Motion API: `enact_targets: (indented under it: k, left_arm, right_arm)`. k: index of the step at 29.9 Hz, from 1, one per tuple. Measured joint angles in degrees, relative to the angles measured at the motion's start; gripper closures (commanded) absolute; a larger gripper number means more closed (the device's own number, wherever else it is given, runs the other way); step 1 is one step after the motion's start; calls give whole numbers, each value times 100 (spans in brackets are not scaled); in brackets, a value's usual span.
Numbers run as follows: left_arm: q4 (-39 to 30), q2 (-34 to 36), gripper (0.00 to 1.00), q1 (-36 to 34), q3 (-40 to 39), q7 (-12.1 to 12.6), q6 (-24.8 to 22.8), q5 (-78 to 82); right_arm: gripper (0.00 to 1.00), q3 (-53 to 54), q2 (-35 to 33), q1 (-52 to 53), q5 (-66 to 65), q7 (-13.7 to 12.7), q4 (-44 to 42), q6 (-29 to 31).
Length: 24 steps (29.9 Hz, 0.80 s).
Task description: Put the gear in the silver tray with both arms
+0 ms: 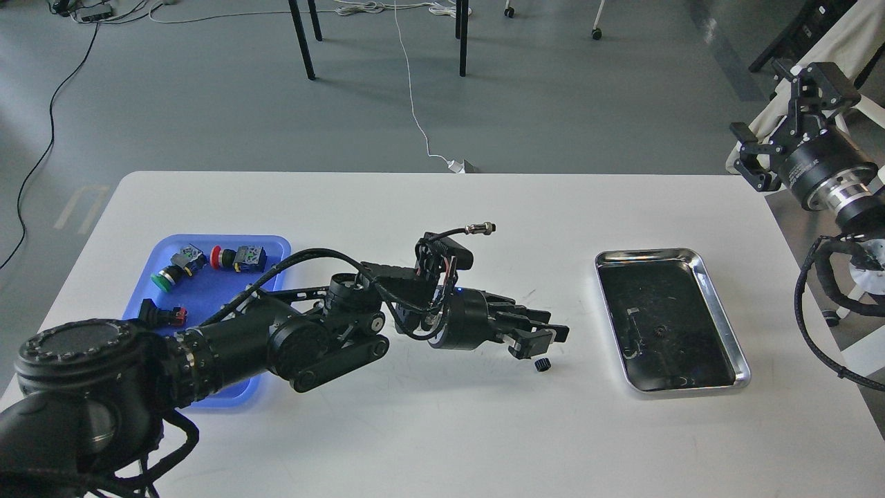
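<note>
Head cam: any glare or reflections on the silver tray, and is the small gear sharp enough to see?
Head view: the silver tray has a bright rim and a dark mirror bottom showing reflections; the gear, below the left gripper, is small and dark, its teeth unresolved; soft shadows lie on the table.
</note>
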Motion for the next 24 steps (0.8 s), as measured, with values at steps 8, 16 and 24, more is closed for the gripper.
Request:
enact_targets:
  k: [8,16,24]
  left_arm:
    - [2,583,33,-365,-649,0,5,-973]
    - [20,1503,24,-731,-900,0,79,-2106]
    - [37,2227,20,-820,-899,0,287,-3121]
  right_arm:
    - [1,-700,-352,238,-688,-23,279,41]
    - [1,-907,-1039,388,-1977,-252,1098,297]
    - [2,-2289,-1467,1290,-2803,-481,1497,687]
